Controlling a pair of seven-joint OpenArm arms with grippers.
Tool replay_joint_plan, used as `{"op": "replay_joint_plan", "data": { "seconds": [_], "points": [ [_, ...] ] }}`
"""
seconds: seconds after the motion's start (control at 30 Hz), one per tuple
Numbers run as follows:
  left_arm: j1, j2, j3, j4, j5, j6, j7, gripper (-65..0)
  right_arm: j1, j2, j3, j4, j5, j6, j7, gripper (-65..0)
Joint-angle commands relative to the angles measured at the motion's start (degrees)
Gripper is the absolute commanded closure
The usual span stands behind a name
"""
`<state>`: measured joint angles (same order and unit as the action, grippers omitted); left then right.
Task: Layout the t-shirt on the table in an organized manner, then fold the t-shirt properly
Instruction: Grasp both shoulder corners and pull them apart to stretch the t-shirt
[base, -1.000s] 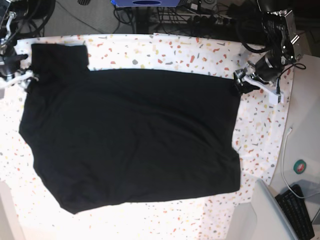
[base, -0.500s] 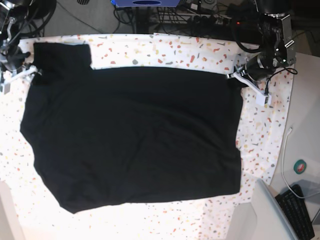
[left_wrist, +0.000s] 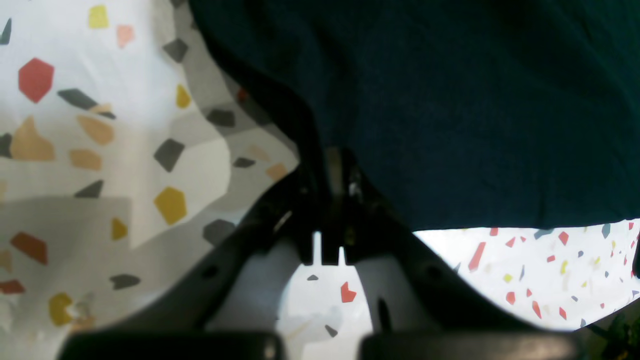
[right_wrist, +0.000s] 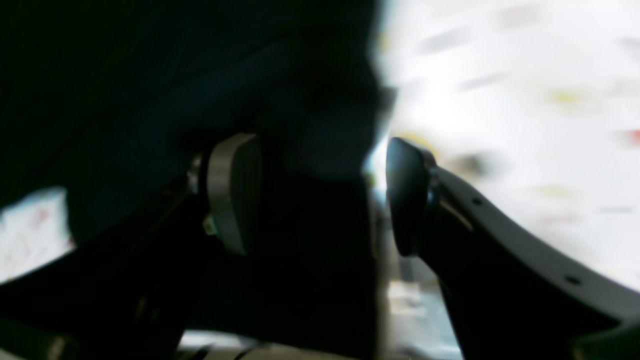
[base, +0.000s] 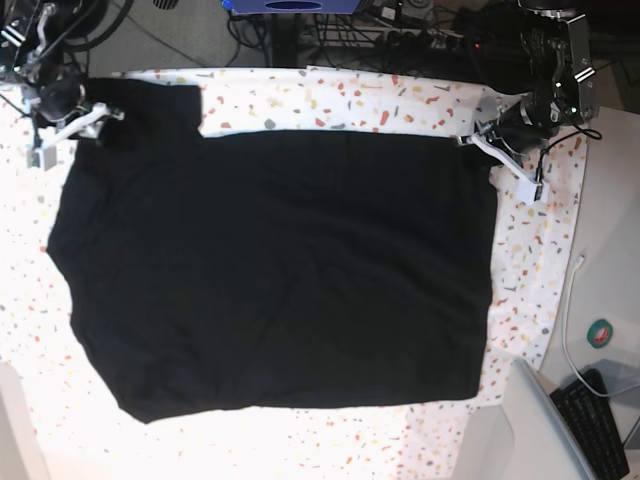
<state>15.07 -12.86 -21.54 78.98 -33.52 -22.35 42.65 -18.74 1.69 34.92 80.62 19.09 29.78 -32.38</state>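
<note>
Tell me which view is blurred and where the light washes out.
Right wrist view: soft and smeared, the table blown out white, the t-shirt nearly featureless black. Left wrist view: sharper, grey shadow over the flecked cloth at left. Base view: overexposed along the table's near and left edges.

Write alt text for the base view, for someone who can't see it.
A black t-shirt lies spread flat over most of a speckled table. The left gripper pinches one far corner; the right gripper sits at the opposite corner.
</note>
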Motion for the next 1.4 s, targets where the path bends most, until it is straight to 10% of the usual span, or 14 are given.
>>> {"op": "replay_joint_plan", "data": {
  "seconds": [0.0,0.2,0.4,1.37],
  "points": [
    [-0.26,-0.72,-0.22,1.06,-0.99,-0.2,-0.85,0.0,0.41,0.9,0.12,0.74,0.29,0.59,0.07,-34.8],
    [0.18,-0.81,-0.83,1.24,-0.99,-0.2,-0.85,0.0,0.41,0.9,0.64,0.3,0.38,0.68,-0.1,-33.9],
    [0.71,-0.81,-0.83,1.24,-0.9,-0.2,-0.76,0.0,0.06,0.81,0.56,0.92,0.47,1.03,-0.37,0.0],
    [12.31,1.04,-10.86,21.99,-1.43,2.17,5.65,0.0,-3.37,-0.77,0.03,20.35,0.29,0.68,-15.93,0.0]
  ]
}}
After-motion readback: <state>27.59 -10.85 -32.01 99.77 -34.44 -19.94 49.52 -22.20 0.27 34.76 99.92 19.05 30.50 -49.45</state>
